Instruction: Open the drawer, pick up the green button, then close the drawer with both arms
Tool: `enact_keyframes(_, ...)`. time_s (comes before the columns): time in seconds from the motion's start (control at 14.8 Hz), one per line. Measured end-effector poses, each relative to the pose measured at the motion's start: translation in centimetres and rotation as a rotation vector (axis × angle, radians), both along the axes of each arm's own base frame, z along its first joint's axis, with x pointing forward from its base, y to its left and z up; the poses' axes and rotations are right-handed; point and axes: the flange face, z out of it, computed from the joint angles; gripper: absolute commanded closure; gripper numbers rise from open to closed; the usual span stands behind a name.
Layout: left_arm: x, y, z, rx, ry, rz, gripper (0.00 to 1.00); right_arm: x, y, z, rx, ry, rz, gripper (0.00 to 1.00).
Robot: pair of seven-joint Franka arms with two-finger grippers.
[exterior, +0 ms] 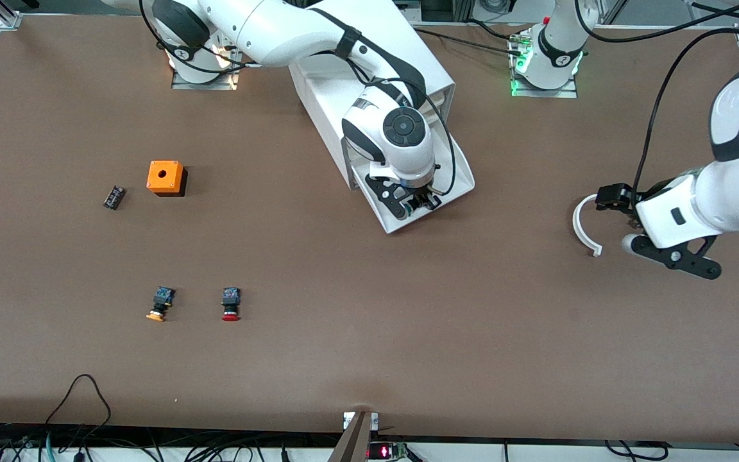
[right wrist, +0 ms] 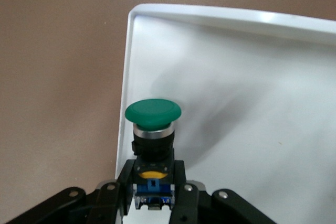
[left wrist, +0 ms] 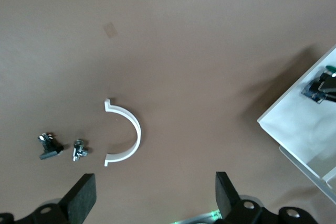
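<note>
Right wrist view: right gripper (right wrist: 153, 195) clamping green button (right wrist: 153, 129) by body, over open drawer (right wrist: 236, 108). Take step underway; next, carrying button clear. Left gripper (left wrist: 156, 198) moving spread over table.

Two white jointed arms are seen, each ringed with black at the joints. The right arm (exterior: 318, 38) is capped by a round black disc at the wrist, and thin black cables are looped along it under a black strap. The left arm (exterior: 738, 173) is trailed by a black cable. Green lights are lit at its base. Each black claw (right claw (right wrist: 152, 192), left claw (left wrist: 155, 198)) is fastened with silver screws.
</note>
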Motion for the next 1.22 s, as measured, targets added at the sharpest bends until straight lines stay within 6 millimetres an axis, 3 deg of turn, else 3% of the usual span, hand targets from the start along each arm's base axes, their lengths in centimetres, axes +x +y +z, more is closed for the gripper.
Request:
enact_keyframes(0.27,0.1,0.1,0.0,0.024,-0.004,0.104,0.0,0.4,0.1,2.2,0.018,-0.032,0.076,1.0)
enact_keyframes(0.47,0.0,-0.9,-0.1,0.042,0.003,0.267,0.0,1.2,-0.4,4.1,0.028,-0.073,0.196,1.0)
enact_keyframes(0.68,0.2,-1.9,-1.8,0.042,0.028,0.38,0.0,3.1,-2.0,4.3,0.023,-0.11,0.308,1.0)
enact_keyframes(0.88,0.8,-3.7,-4.7,0.041,-0.005,0.454,0.0,6.8,-5.4,4.6,0.015,-0.147,0.415,1.0)
enact_keyframes(1.22,-0.8,-8.0,-10.7,-0.002,-0.061,0.571,0.0,14.2,-14.3,4.6,-0.018,-0.171,0.574,1.0)
